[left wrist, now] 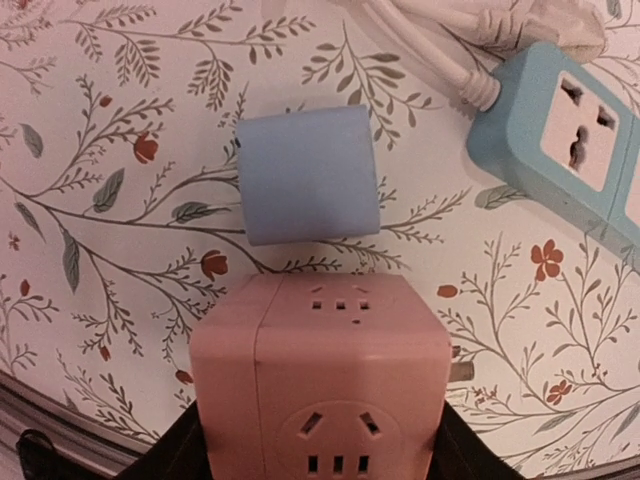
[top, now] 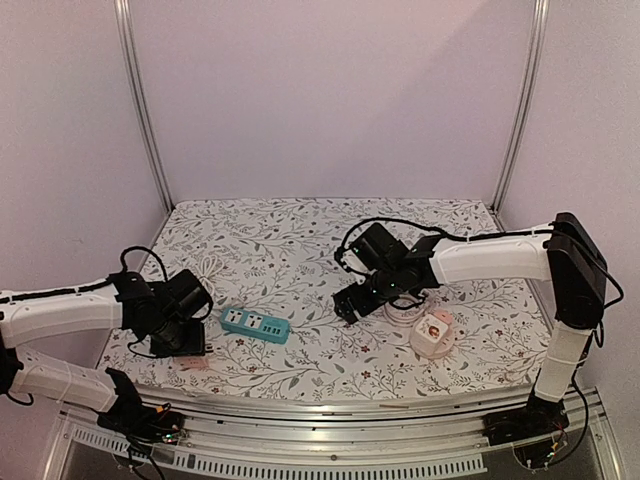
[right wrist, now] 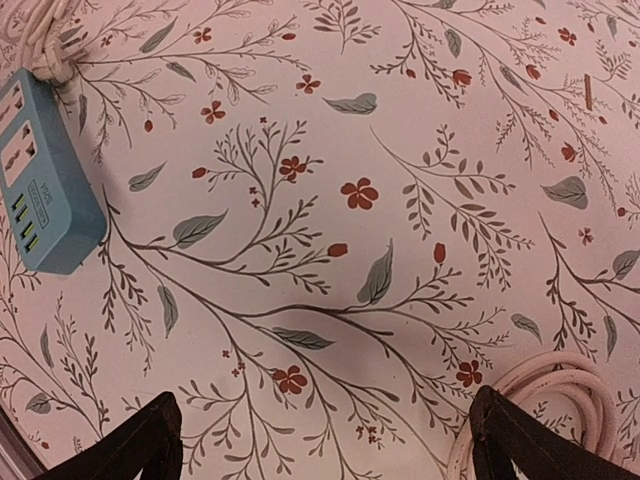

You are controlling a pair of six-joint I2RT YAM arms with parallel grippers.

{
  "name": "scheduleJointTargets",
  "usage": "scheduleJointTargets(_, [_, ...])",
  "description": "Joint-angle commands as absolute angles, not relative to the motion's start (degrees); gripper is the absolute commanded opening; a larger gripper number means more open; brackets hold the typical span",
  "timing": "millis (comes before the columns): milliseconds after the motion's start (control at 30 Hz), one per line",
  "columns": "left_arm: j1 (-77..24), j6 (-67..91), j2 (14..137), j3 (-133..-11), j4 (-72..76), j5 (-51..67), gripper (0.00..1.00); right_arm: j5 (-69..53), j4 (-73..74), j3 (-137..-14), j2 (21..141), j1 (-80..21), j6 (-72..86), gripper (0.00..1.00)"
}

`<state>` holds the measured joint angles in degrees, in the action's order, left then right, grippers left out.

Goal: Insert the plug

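At the table's near left, my left pincer is gripping the pink cube socket; a blue cube is lying just beyond. Rightward, the blue power strip is lying flat; my right pincer is hovering wide open.

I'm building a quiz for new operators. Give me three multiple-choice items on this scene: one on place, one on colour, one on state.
1. The teal plastic power strip lies:
A between the two claws; B at the table's far edge; C atop a cube.
2. The plastic cube socket between the left claw's fingers is:
A green; B pink; C black.
3. The right claw is:
A shut on a cable; B shut on the strip; C open and empty.
Key: 1A, the top view shows it between them; 2B, the left wrist view shows pink; 3C, it stands wide with nothing in it.
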<state>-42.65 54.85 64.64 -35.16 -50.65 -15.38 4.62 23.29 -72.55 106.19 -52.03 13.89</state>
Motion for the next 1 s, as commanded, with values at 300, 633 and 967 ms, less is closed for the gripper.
scheduleJointTargets(300, [-48.5, 39.7, 65.6, -41.9, -37.4, -23.0, 0.0, 6.7, 19.4, -67.7, 100.8, -49.5, 16.7, 0.99])
scheduleJointTargets(633, [-54.1, 22.5, 71.1, -40.4, -13.7, -26.4, 0.0, 6.4, 19.4, -63.5, 93.8, -49.2, 18.0, 0.99])
scheduleJointTargets(967, [-56.1, 3.1, 78.3, -42.0, 3.3, -20.9, 0.0, 5.0, 22.5, -61.8, 86.8, -48.6, 19.8, 0.99])
